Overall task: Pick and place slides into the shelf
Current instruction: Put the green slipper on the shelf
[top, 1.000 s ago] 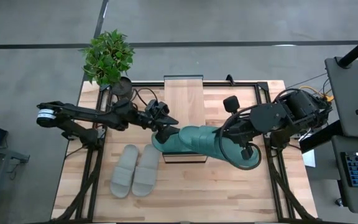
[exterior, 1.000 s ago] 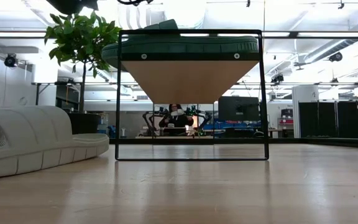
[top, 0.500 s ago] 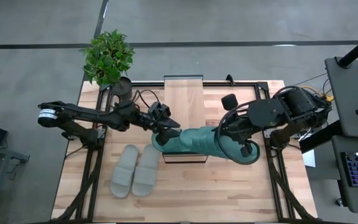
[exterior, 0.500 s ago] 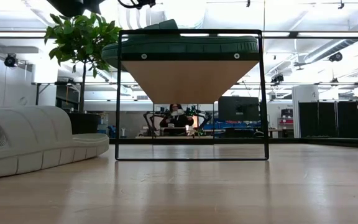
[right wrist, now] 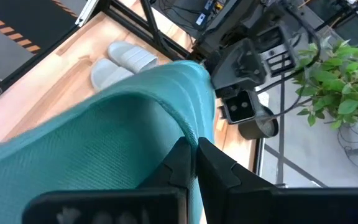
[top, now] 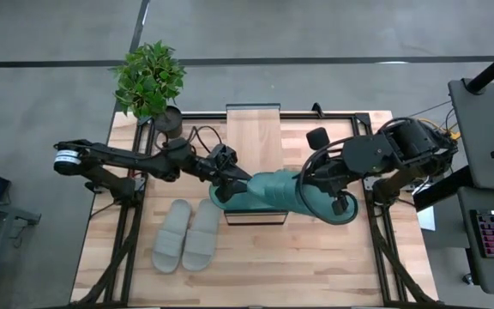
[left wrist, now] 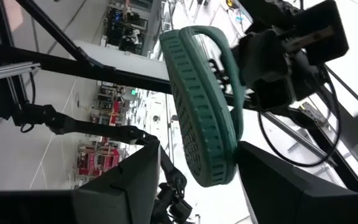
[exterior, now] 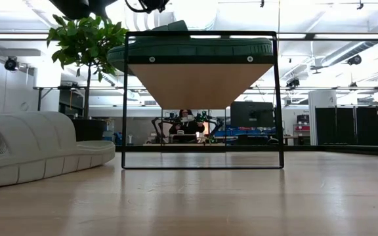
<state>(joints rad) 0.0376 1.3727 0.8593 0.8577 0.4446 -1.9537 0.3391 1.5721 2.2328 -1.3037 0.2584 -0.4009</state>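
**Two teal slides at the shelf, both arms at one of them**

Right now both arms meet over the shelf, at its near end. The right gripper is pinched together on the strap of a teal slide, which hangs off the shelf's right side, well tilted. The left gripper sits at the other end of the same slide, above the other teal slide, which lies across the plank's near end. In the left wrist view its fingers stand apart with a ribbed teal sole between and beyond them; I cannot tell whether they actually press on it.

What could go wrong: the right grip is only on a soft strap, so the slide may swing or slip if the arm turns quickly. The two teal slides look to be touching, so setting one down could shove the other off the plank's edge, as the low view shows its sole already spanning the full width of the frame. The arms are also close together and could knock each other.

Count: two teal slides, both at the shelf; two grey slides side by side on the table, not yet placed. One shelf, one potted plant.
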